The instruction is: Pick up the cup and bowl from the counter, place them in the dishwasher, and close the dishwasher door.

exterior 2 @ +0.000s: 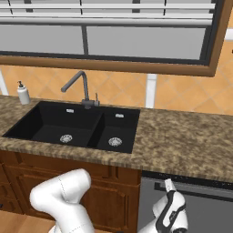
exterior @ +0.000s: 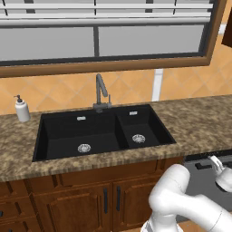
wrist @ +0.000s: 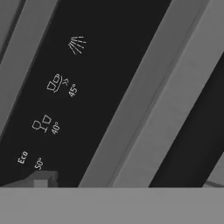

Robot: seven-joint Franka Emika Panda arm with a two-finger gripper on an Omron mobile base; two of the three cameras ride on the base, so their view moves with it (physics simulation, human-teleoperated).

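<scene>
The dishwasher door is a grey panel standing upright under the counter, with a dark top strip and a bar handle. My gripper is right in front of its upper left part, also seen at the right edge as gripper. In the hand view the dark control strip with white program icons runs diagonally, very close. The gripper is open, its tips wide apart with nothing between them. The cup and the bowl are out of view.
A black double sink with a grey faucet is set in the counter. A white soap bottle stands at the far left. Wooden cabinet doors are below. My white arm bends low in front of them.
</scene>
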